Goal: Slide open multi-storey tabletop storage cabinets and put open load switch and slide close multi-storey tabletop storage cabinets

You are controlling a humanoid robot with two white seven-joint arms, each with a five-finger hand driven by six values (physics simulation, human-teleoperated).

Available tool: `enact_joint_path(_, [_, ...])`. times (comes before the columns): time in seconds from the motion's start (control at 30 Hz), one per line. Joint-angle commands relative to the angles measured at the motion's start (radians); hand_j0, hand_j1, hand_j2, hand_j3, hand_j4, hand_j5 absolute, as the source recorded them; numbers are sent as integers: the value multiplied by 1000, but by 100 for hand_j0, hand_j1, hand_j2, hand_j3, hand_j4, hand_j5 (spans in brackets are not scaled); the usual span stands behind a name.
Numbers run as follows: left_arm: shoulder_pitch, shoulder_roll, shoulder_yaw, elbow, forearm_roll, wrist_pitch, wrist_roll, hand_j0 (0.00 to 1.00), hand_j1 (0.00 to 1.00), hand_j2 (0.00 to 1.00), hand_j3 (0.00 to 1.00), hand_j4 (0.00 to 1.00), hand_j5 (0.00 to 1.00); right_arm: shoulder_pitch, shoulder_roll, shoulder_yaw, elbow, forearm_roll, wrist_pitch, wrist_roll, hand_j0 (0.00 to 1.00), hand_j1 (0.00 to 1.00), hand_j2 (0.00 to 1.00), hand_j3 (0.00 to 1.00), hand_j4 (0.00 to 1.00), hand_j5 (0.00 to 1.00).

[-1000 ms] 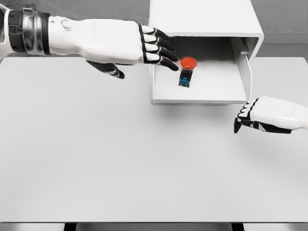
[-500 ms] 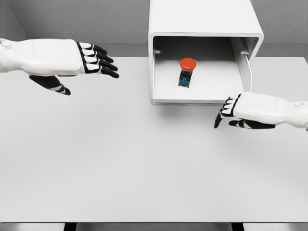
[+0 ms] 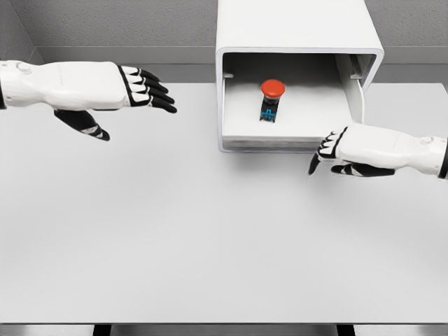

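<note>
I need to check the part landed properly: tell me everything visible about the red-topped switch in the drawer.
The load switch has a round, glossy red button cap on a short black body with a small blue detail low on its front. It stands upright on the white floor of the open drawer, roughly mid-drawer, clear of the walls. Neither hand touches it.

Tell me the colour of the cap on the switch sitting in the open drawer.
Red-orange, on a black body with a blue part: the load switch shows only in the head view.
</note>
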Motion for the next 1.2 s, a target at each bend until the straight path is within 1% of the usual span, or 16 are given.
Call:
enact_joint_path(0.0, [0,0,-3,32,5,3,0,100,100,100,100,100,100,-2,11,0,35,-4,3,-1,59,59,59,59,59,59])
enact_joint_path(0.2, [-3,0,-3,32,6,3,0,100,100,100,100,100,100,-63,43,66,47,0,3,-1,59,59,59,59,59,59])
enact_joint_path(0.33, [-5,0,-3,32,6,3,0,100,100,100,100,100,100,-130,77,121,116,2,3,-1,59,59,59,59,59,59])
enact_joint_path(0.4, [-11,-20,-1,30,11,3,0,100,100,100,100,100,100,-153,89,143,141,6,3,-1,59,59,59,59,59,59])
enact_joint_path(0.57, [-9,-23,-1,30,9,3,0,100,100,100,100,100,100,-209,127,181,214,19,3,-1,59,59,59,59,59,59])
enact_joint_path(0.63, [-6,-23,-1,30,9,3,0,100,100,100,100,100,100,-229,135,207,231,20,3,-1,59,59,59,59,59,59])
enact_joint_path(0.73, [-3,-23,-1,30,8,3,0,100,100,100,100,100,100,-273,163,229,283,20,3,-1,60,60,60,60,60,60])
enact_joint_path(0.83, [-3,-23,-1,30,8,3,0,100,100,100,100,100,100,-290,169,247,306,20,3,-1,60,60,60,60,60,60])
enact_joint_path(0.97, [-3,-22,-1,30,8,3,0,100,100,100,100,100,100,-310,175,256,319,19,3,-1,60,60,60,60,60,60])
enact_joint_path(1.03, [-2,-23,-1,30,8,3,0,100,100,100,100,100,100,-311,170,253,316,19,3,-1,62,62,62,62,62,62])
enact_joint_path(1.07, [-2,-22,-1,30,8,3,0,100,100,100,100,100,100,-302,164,250,294,17,3,-1,68,68,68,68,68,68])
enact_joint_path(1.1, [-2,-23,-1,30,8,3,0,100,100,100,100,100,100,-276,140,240,221,17,3,-1,80,80,80,80,80,80])
enact_joint_path(1.13, [0,-23,-1,30,8,3,0,100,100,100,100,100,100,-244,78,212,132,17,3,-1,97,97,97,97,97,97])
enact_joint_path(1.17, [0,-23,-3,30,8,3,0,100,100,100,100,100,100,-194,63,157,63,17,3,-1,100,100,100,100,100,100])
